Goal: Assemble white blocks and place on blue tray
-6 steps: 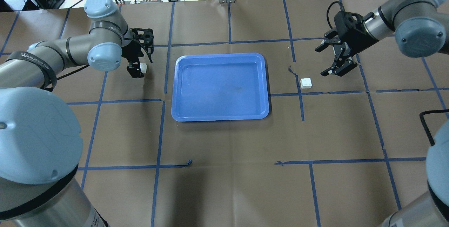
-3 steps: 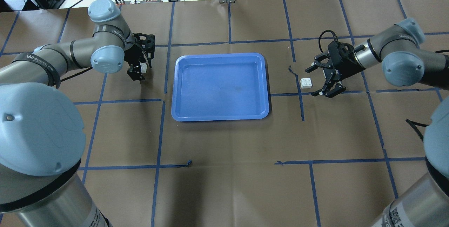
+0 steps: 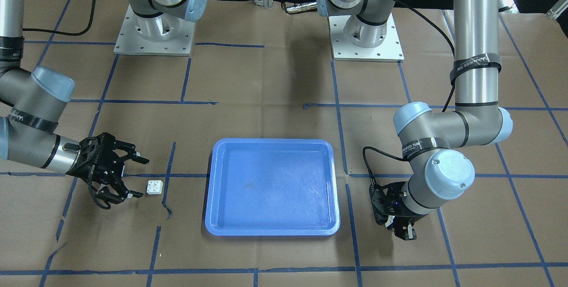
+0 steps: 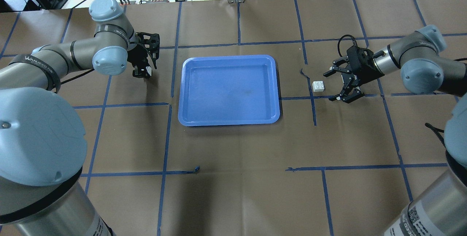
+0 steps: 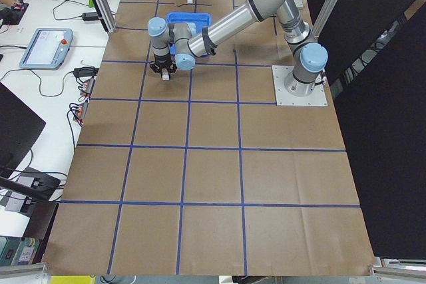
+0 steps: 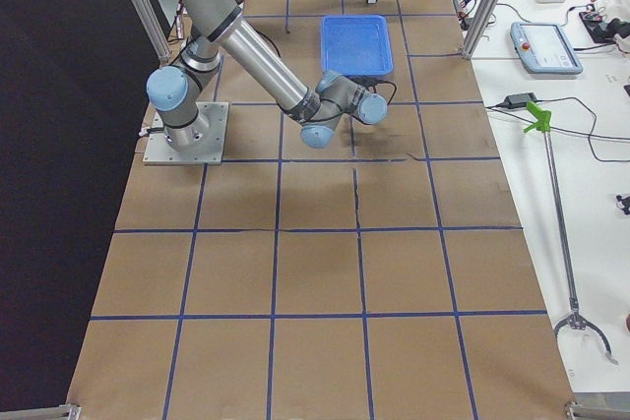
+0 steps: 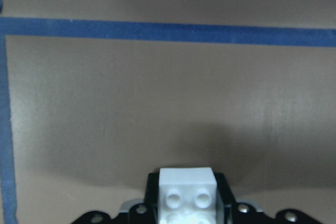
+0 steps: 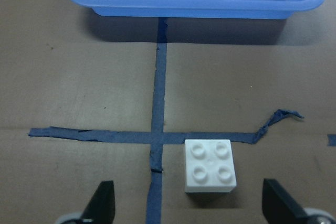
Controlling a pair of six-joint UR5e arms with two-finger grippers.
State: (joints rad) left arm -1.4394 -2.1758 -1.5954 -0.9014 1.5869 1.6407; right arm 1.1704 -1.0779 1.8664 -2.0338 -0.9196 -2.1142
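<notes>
Brown papered table (image 4: 233,155): right gripper (image 4: 329,87) gapes just short of small white studded plastic brick (image 4: 319,86); advance, centre, then close. Left gripper (image 4: 144,73) seemingly pinches second brick (image 7: 187,184).

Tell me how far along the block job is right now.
Done: the left gripper is shut on one white block. In hand: the right gripper, open, is lined up at the second block, which sits on the table beside the blue tray, not yet gripped. Left: grab it, snap the two together, and set them on the tray, which is empty.
</notes>
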